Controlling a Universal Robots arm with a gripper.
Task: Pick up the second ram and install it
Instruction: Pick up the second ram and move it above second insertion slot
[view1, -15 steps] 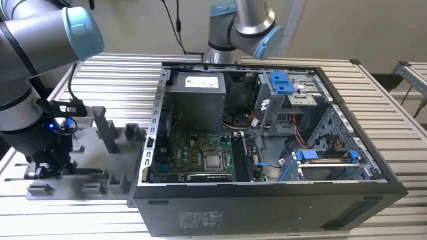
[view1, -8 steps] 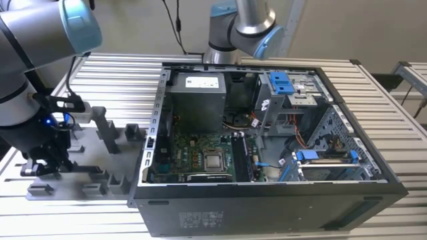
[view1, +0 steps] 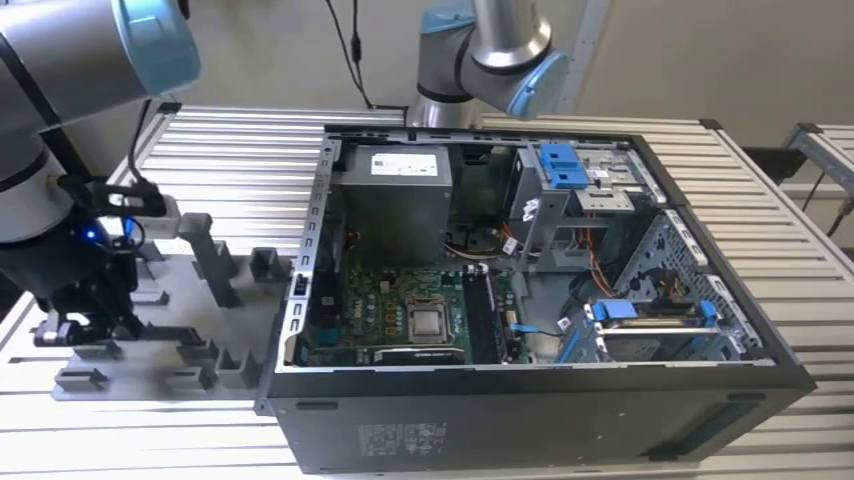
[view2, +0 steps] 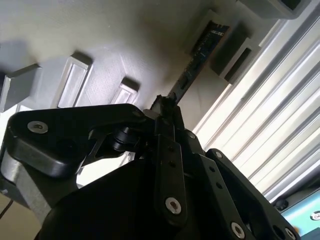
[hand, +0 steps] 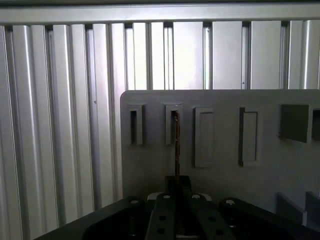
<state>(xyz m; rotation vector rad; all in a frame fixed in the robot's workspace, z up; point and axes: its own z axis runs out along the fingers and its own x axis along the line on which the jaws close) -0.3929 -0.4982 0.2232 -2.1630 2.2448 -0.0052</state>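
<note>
The second ram (view2: 197, 55) is seen edge-on as a thin dark strip (hand: 176, 145). Its far end rests in a narrow slot of the grey plastic tray (hand: 225, 175). My gripper (view2: 162, 107) is shut on the near end of the stick, one finger on each flat side. In the exterior view the gripper (view1: 83, 325) hangs low over the tray (view1: 174, 250) at the exterior view's left, and the stick itself shows there as a dark strip reaching right from the fingertips.
An open computer case (view1: 534, 420) lies to the exterior view's right of the tray, with its green motherboard (view1: 400, 310) exposed. A second robot arm (view1: 481, 50) stands behind the case. Grey blocks and posts (view1: 214, 260) rise from the tray. The table (view1: 747, 200) is ribbed aluminium.
</note>
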